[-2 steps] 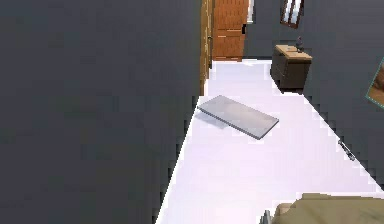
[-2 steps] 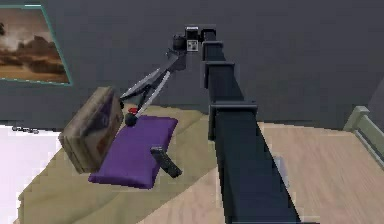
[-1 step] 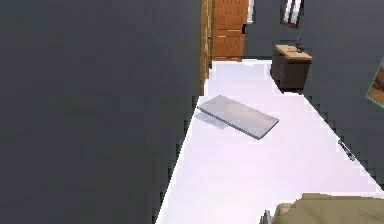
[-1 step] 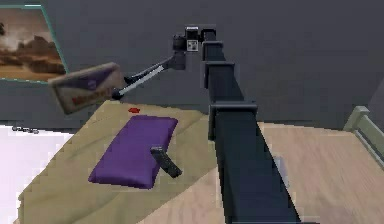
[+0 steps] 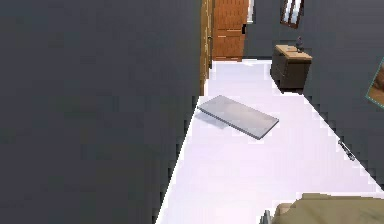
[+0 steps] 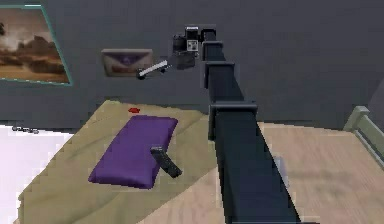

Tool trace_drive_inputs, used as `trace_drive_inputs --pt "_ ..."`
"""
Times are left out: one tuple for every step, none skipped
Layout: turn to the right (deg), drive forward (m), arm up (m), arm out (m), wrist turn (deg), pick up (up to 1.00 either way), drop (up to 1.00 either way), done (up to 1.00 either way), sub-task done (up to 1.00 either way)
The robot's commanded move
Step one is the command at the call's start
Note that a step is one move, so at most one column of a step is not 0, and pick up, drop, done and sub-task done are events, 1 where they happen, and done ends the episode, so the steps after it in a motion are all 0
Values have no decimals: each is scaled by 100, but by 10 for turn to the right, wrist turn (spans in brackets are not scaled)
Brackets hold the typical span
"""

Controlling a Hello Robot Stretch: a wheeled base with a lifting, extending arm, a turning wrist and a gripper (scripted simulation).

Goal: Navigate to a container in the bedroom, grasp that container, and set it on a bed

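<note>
My arm [image 6: 245, 140] reaches out over a bed [image 6: 90, 150] with a tan cover. At its far end sits the gripper [image 6: 155, 69], beside the white marker squares [image 6: 196, 37]. A small grey-framed picture with a purple inside [image 6: 124, 62] hangs on the dark wall behind the gripper. On the bed below lie a purple pillow [image 6: 135, 150], a dark bar-shaped thing [image 6: 166, 162] and a small red thing [image 6: 135, 105].
A landscape picture [image 6: 30, 45] hangs on the wall above the bed. In the forward view, a dark wall [image 5: 90, 110] stands close on the left. A grey mat [image 5: 238, 115] lies on the white floor. A wooden door [image 5: 226, 30] and a nightstand [image 5: 292, 68] stand at the back. A bed corner [image 5: 335, 208] shows low right.
</note>
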Motion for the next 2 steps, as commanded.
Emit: trace_drive_inputs --pt "0 0 0 0 390 0 0 0 0" --pt "0 0 -26 0 0 0 0 0 0"
